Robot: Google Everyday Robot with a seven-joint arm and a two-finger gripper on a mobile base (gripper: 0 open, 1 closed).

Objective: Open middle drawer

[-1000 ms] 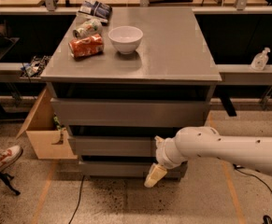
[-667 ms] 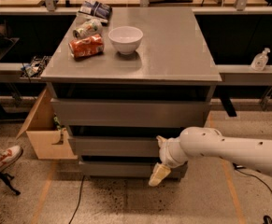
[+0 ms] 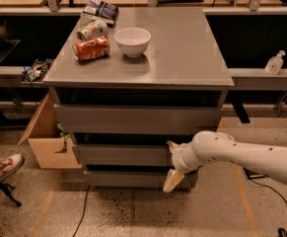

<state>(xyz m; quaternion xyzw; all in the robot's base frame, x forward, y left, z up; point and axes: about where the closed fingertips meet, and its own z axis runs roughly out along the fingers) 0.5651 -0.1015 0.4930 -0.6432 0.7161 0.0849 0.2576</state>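
Note:
The grey cabinet [image 3: 182, 58] has three handle-less drawer fronts stacked under its top. The middle drawer [image 3: 123, 154] is the mid-sized front between the taller top front [image 3: 133, 118] and the narrow bottom front [image 3: 128, 178]; it looks pushed in. My gripper [image 3: 172, 163], on a white arm coming in from the right, is at the right end of the middle drawer front. It is open: the upper finger [image 3: 171, 145] is at the drawer's top edge and the cream lower finger [image 3: 173, 180] hangs in front of the bottom drawer.
On the cabinet top stand a white bowl [image 3: 132, 41], a red can on its side [image 3: 90, 48], a second can [image 3: 91, 30] and a snack bag [image 3: 99, 10]. A cardboard box [image 3: 47, 137] sits at the cabinet's left. A person's shoe [image 3: 4, 166] is at far left.
My gripper has shifted slightly right along the middle drawer front. The drawers have not moved.

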